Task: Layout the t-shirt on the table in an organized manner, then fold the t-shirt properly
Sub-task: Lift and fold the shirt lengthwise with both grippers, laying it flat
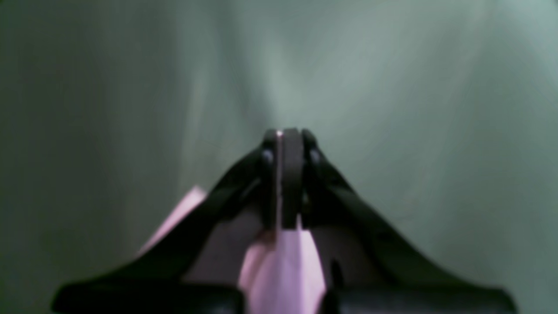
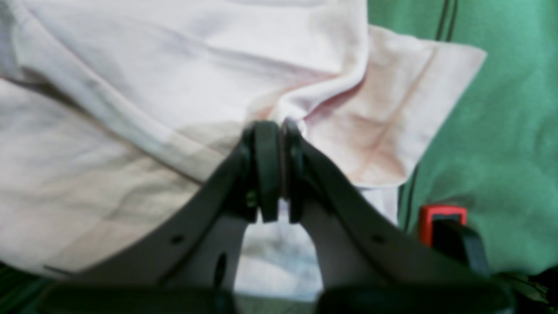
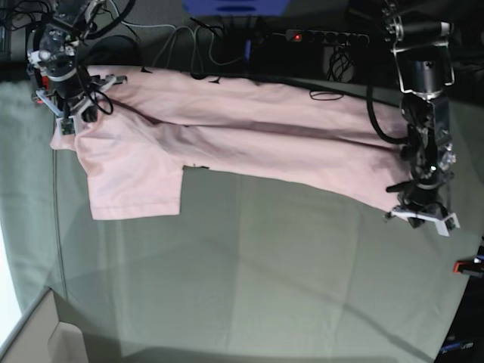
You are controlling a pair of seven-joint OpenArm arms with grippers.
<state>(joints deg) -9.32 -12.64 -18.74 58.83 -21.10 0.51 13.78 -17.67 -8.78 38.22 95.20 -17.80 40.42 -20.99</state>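
Base view: the pink t-shirt (image 3: 227,144) lies stretched along the far edge of the tabletop (image 3: 265,265), one short sleeve spread flat toward the near side at the far left corner. Only this view shows the whole garment, both arms and the power strip (image 3: 325,35) behind the tabletop.

Left wrist view, blurred: the left pincer (image 1: 285,135) is clenched on a thin fold of pink cloth, over pale grey-green covering.

Right wrist view: the right pincer (image 2: 277,126) is clenched on a soft, creased ridge of the t-shirt (image 2: 174,87); a hemmed sleeve lies beyond it, and a red clamp (image 2: 440,218) sits at the cloth's edge.
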